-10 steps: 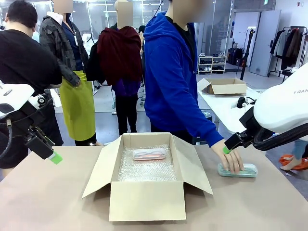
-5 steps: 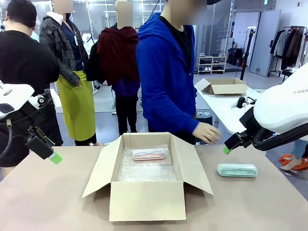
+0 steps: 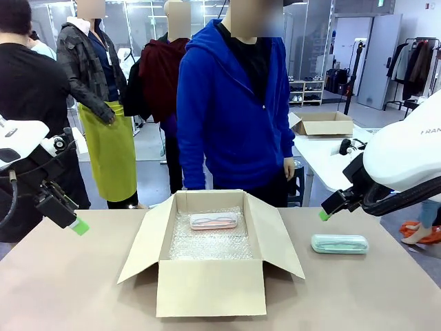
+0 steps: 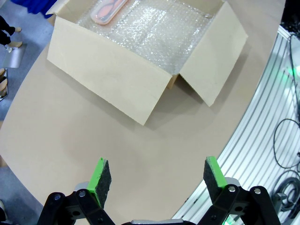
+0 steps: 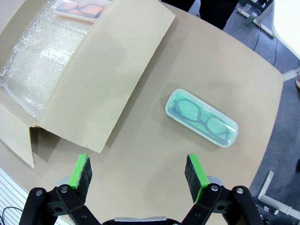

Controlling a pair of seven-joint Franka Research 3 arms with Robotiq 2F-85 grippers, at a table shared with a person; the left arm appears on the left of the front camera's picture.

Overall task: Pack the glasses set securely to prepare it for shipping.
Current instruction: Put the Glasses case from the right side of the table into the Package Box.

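The pale pink glasses case (image 3: 213, 221) lies on the bubble wrap at the far end of the open cardboard box (image 3: 211, 286); it also shows as the pink case (image 4: 108, 10) and pink case (image 5: 77, 8) in the wrist views. The mint green glasses case (image 3: 340, 243) lies flat on the table to the right of the box, dark glasses visible through the green case's lid (image 5: 201, 117). My right gripper (image 5: 138, 173) hovers open above the table, nearer than that case. My left gripper (image 4: 153, 176) hangs open over bare table left of the box. A person in a blue hoodie (image 3: 234, 110) stands behind the box.
The box's flaps (image 3: 141, 241) spread out to both sides. Bubble wrap (image 4: 159, 33) lines its floor. The table's curved edge and a metal rail (image 4: 262, 122) run close to my left gripper. Other people stand behind the table at the left.
The person's hand has let go of the mint green case, drawn back from the table, and the person has stood up straight behind the box. Neither arm has moved.
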